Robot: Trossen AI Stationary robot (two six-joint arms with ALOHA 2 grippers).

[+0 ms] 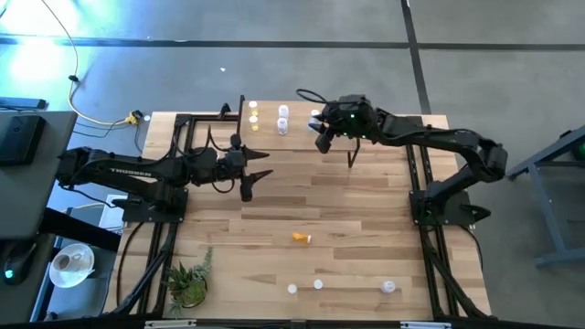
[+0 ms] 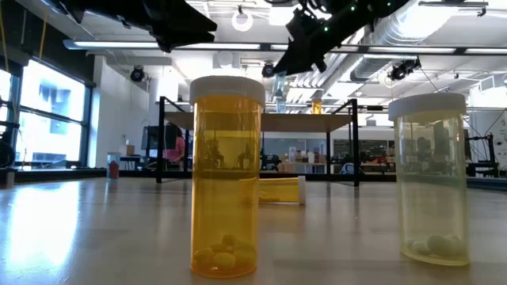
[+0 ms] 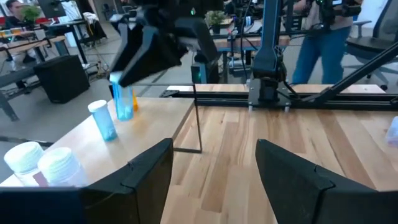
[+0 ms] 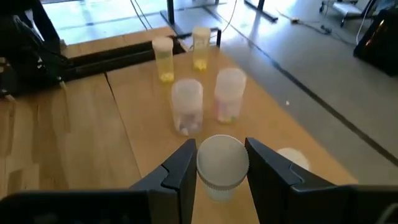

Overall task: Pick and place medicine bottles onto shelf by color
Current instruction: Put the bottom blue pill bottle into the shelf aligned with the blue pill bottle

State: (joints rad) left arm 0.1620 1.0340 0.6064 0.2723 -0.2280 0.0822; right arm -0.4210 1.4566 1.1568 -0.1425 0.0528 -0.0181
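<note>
Above the shelf [image 1: 274, 121] at the table's far edge, the right gripper [image 4: 221, 163] clamps a white-capped bottle [image 4: 222, 167] over several bottles standing there, while the left gripper [image 1: 259, 175], jaws spread wide and empty, waits just nearer.

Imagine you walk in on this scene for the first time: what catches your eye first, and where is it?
The right gripper over the shelf at the table's far edge, its fingers clamped on a white-capped bottle above several bottles standing there. Then, in the low view, an orange bottle looms near the front edge. The left gripper waits open mid-table.
</note>
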